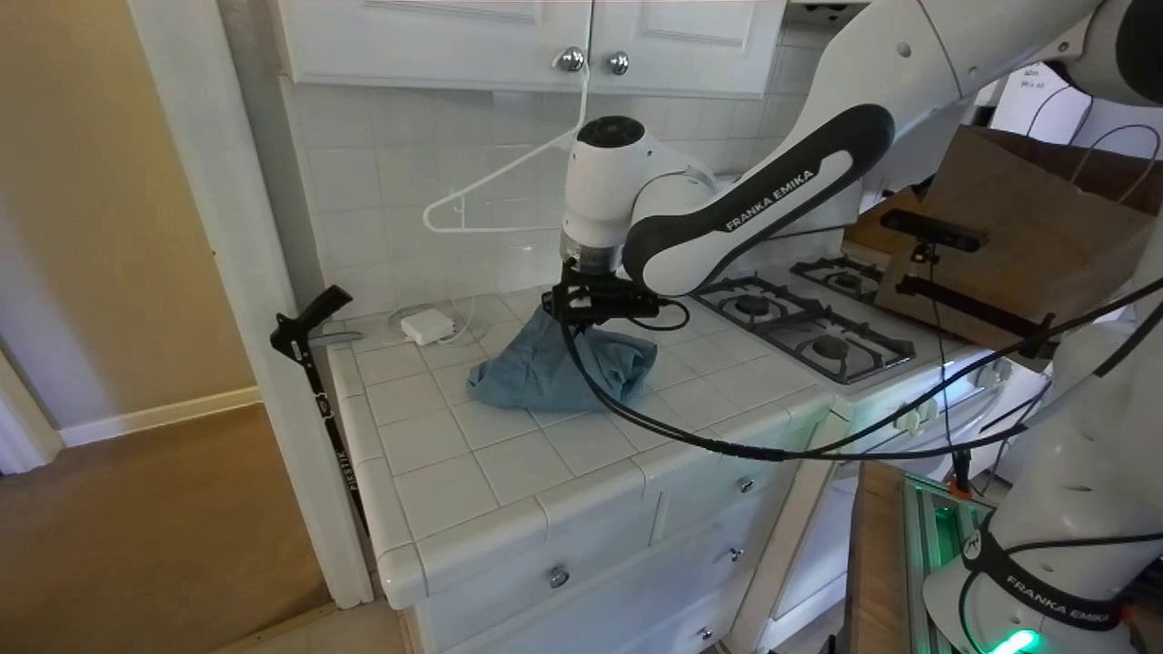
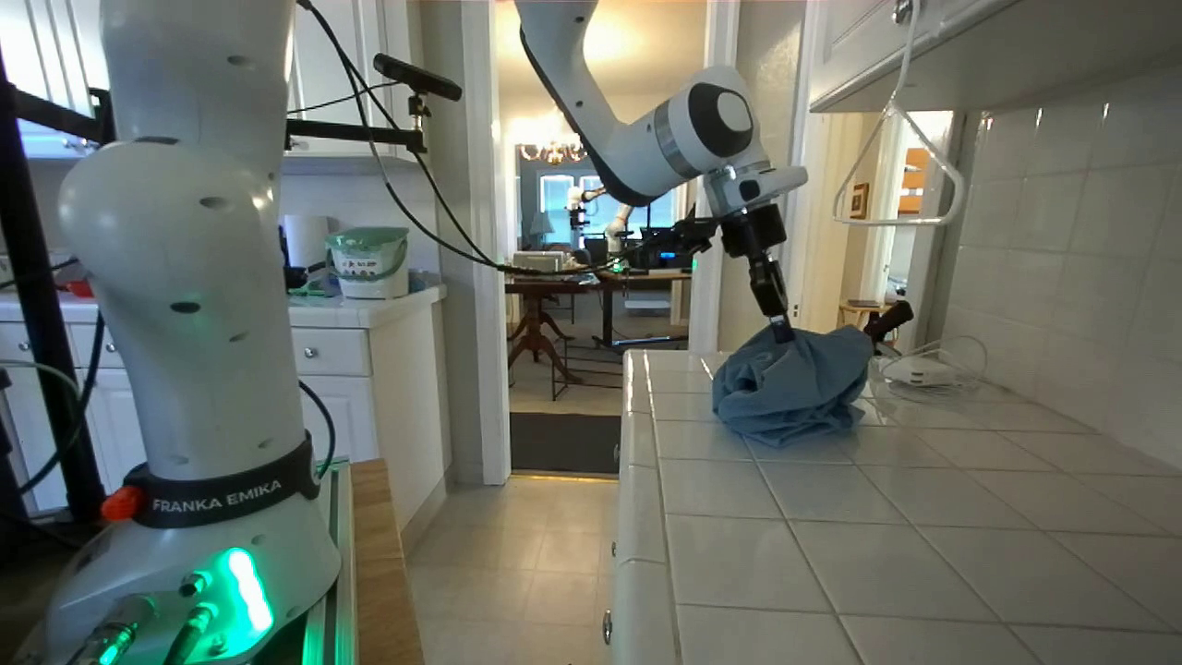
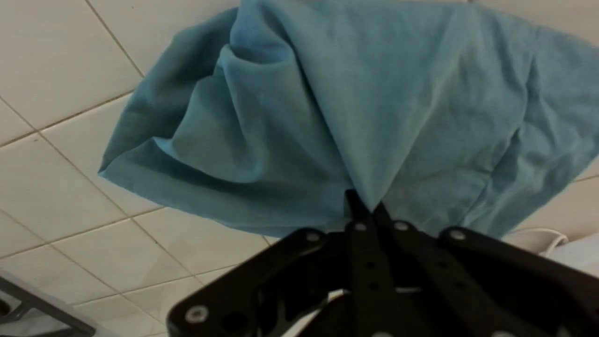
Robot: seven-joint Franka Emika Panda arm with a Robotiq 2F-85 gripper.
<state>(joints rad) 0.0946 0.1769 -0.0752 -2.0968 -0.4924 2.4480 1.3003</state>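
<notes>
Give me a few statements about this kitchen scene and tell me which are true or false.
1. The black two-fingered gripper pinches the crumpled blue cloth. True.
2. The cloth covers the black metal stove burners. False: it rests on the white tiled counter.
3. A white plastic hanger hangs from a round metal cabinet knob. True.
4. The hanger touches the cloth. False: it hangs higher up, apart from the cloth.
5. A small white box sits on the counter. True.
</notes>
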